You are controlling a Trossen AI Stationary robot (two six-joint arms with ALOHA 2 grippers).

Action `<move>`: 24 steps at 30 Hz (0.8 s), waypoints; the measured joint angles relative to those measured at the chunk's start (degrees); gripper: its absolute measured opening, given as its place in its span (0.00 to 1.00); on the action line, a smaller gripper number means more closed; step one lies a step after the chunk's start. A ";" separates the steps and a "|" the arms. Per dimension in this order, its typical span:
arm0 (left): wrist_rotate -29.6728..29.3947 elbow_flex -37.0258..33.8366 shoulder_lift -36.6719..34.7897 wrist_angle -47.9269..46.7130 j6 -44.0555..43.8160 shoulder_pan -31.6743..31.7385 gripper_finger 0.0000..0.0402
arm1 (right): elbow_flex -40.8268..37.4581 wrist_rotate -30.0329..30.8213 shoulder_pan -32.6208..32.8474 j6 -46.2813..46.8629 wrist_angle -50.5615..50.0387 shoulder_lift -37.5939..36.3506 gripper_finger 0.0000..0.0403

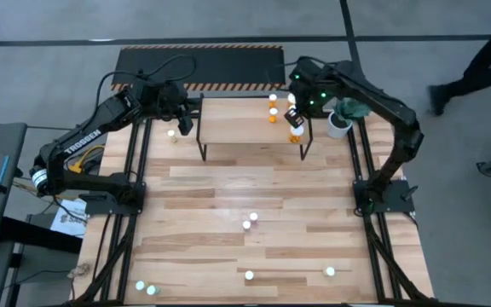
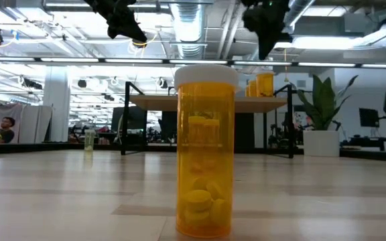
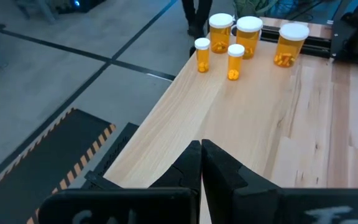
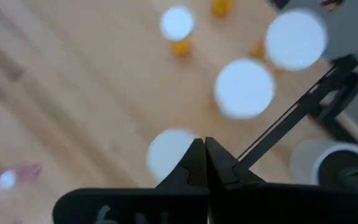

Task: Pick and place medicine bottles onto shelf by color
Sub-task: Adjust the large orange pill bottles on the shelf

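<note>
While both arms reach toward the far end of the table, we see the left gripper over the left end of the shelf, its fingers pressed together with nothing between them. From its wrist camera we look along the light wood top to five orange medicine bottles with white caps clustered at the shelf's right end, three wide and two slim.

We find the right gripper above that same cluster, its fingers likewise closed on nothing; below it white caps show from above, blurred. A white pot with a green plant stands just right of the shelf.

On the near half of the wooden tabletop more bottles stand scattered: two near the middle, one and another toward the near edge, and two at the near left corner. One more sits on the table beside the shelf's left legs. In the low view a tall orange pill bottle stands closest to the camera, upright, with tablets lying at its bottom.
</note>
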 joint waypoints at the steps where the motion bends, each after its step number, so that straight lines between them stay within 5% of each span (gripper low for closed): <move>1: -0.01 0.00 0.00 -0.02 0.02 0.00 0.00 | 0.00 -1.04 0.96 0.19 -1.28 -0.41 0.00; 11: -0.07 0.00 0.00 -0.02 1.09 0.00 0.00 | -5.34 -2.11 12.05 3.16 -4.02 -0.60 0.00; 24: -0.09 0.00 0.00 -0.04 1.18 0.00 0.00 | -11.32 -0.77 7.46 3.64 0.45 -0.58 0.00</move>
